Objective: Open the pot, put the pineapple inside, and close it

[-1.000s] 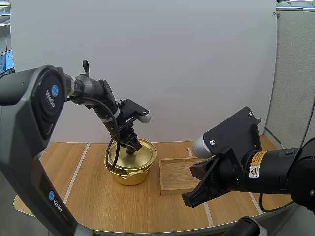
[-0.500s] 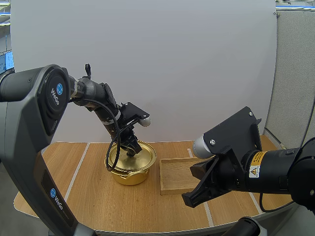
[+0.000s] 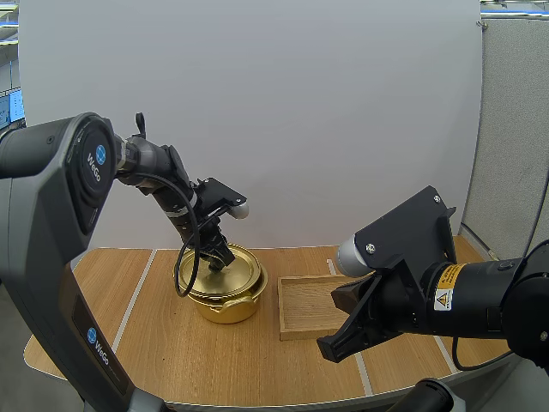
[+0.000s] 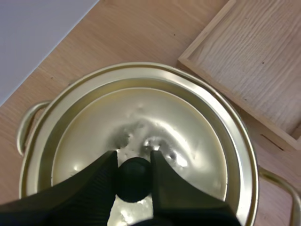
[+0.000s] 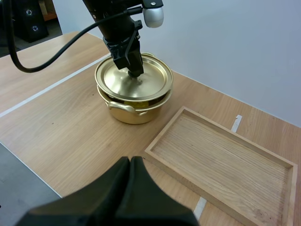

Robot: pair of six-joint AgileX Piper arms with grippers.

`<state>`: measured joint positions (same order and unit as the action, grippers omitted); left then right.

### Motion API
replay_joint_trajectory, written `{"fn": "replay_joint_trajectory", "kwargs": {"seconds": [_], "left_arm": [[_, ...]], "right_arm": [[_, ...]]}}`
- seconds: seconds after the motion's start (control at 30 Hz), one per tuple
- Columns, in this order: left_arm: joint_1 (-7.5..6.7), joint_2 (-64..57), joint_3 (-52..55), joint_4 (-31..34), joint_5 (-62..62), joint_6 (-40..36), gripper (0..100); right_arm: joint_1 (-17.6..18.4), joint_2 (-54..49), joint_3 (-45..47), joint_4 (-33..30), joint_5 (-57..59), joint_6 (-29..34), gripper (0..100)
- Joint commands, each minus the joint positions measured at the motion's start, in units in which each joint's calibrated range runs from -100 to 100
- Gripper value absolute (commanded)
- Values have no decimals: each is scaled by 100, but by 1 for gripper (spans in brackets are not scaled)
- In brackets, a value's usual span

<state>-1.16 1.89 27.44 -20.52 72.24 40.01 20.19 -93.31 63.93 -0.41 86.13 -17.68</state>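
Note:
A golden pot (image 3: 228,304) stands on the wooden table, left of a tray. Its golden lid (image 3: 221,274) is held just above the rim, shifted slightly left of the pot body. My left gripper (image 3: 220,257) comes down from above and is shut on the lid's black knob (image 4: 134,179), its fingers (image 4: 96,183) pinching it from both sides. In the right wrist view the lid (image 5: 134,80) hovers over the pot (image 5: 135,112). My right gripper (image 5: 130,163) hangs over the table's front, fingers together as one dark wedge with nothing in them, near the tray's front corner (image 3: 336,346).
A shallow wooden tray (image 3: 314,303) lies flat to the right of the pot, with nothing on it (image 5: 225,160). White tape lines (image 3: 135,300) run across the table. Bare tabletop lies in front of the pot and to its left.
My left gripper has carried the lid a little to the left; it was roughly centred on the pot before. The right arm has not moved.

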Motion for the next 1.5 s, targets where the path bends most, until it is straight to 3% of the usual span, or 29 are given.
{"fn": "replay_joint_trajectory", "kwargs": {"seconds": [0.0, 0.8, 0.83, 0.87, 0.9, 0.97, 1.0, 1.03, 1.47], "left_arm": [[7, -20, 23, -587, 112, 298, 0], [7, 388, 37, -575, 169, 332, 1], [7, 388, 37, -575, 230, 338, 5], [7, 388, 37, -563, 335, 338, 20], [7, 388, 37, -563, 355, 338, 27], [7, 363, 37, -563, 497, 338, 63], [7, 334, 37, -563, 537, 338, 91], [7, 301, 37, -563, 558, 288, 100], [7, -1087, -330, -339, 1240, 73, 100]], "right_arm": [[8, -27, 16, -32, -42, 17, 0], [8, -27, 16, -32, -42, 17, 0], [8, -27, 16, -32, -42, 17, 0], [8, -27, 16, -32, -42, 17, 0], [8, -27, 16, -32, -42, 17, 0], [8, -27, 16, -32, -42, 17, 0], [8, -27, 16, -32, -42, 17, 0], [8, -27, 16, -32, -42, 17, 0], [8, -27, 16, -32, -42, 17, 0]]}}
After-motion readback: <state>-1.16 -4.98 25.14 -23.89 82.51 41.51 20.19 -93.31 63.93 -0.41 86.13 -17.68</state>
